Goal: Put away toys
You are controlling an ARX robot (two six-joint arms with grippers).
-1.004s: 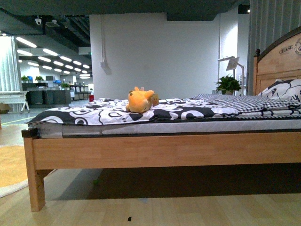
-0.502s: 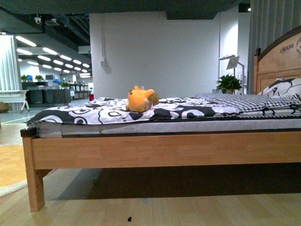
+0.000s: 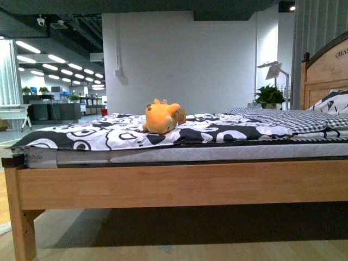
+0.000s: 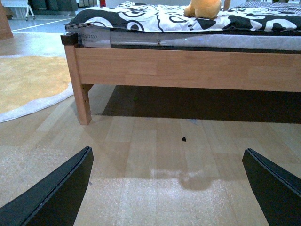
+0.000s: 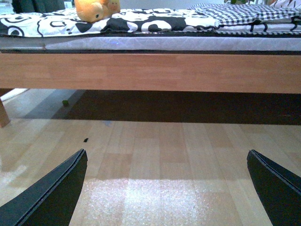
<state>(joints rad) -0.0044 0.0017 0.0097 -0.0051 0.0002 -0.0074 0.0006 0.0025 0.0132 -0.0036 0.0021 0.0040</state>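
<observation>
1. Bed frame (image 3: 179, 185) looms nearer than a second ago: I'm closing in.
2. Plush toy (image 3: 161, 117) lies on the quilt (image 3: 109, 136), seemingly mid-bed, well apart from me.
3. Left gripper (image 4: 167, 151) and right gripper (image 5: 167, 153) gape wide, empty.

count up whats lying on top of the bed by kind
plush toy: 1
pillow: 1
patterned quilt: 1
checked blanket: 1
total: 4
</observation>
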